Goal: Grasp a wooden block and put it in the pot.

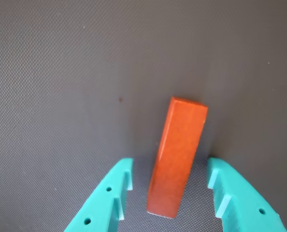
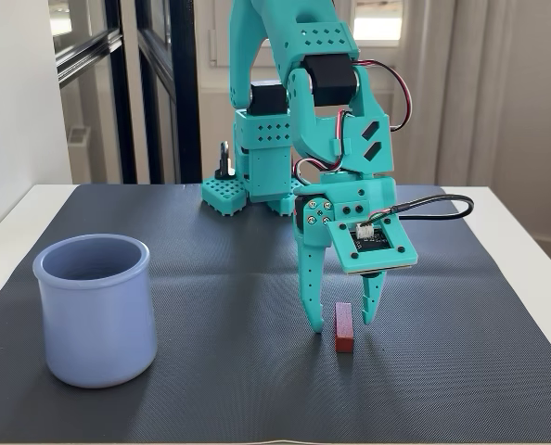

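Your teal fingers (image 1: pixel 109 198) are partly open, one on each side of the wooden block (image 1: pixel 177 157), and the wrist view shows dark mat in the gap on both sides, so neither finger touches it. The gripper (image 2: pixel 342 320) holds nothing. In the fixed view its two tips reach down to just above the mat, with the block (image 2: pixel 344 327) between them and nearer the right tip.

The block is a slim red-brown bar lying flat on the mat, its long axis running away from the wrist camera, slightly tilted to the right in that view.

Around it you have the dark grey textured mat (image 2: pixel 211 278), which covers most of a white table (image 2: pixel 526 250). The pale periwinkle pot (image 2: pixel 96 309) stands upright on the mat at the left of the fixed view, well apart from the block and the gripper, its mouth open.
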Controlling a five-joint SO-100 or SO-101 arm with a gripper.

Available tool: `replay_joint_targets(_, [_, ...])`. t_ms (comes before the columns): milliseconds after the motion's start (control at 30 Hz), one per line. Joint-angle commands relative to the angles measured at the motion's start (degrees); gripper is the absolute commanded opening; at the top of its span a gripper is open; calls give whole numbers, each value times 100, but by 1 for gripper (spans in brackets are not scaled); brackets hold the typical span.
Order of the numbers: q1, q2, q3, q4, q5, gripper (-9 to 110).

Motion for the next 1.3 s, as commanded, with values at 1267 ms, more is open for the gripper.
replay_joint_targets(1267, [1740,2733,387,18,-686,2])
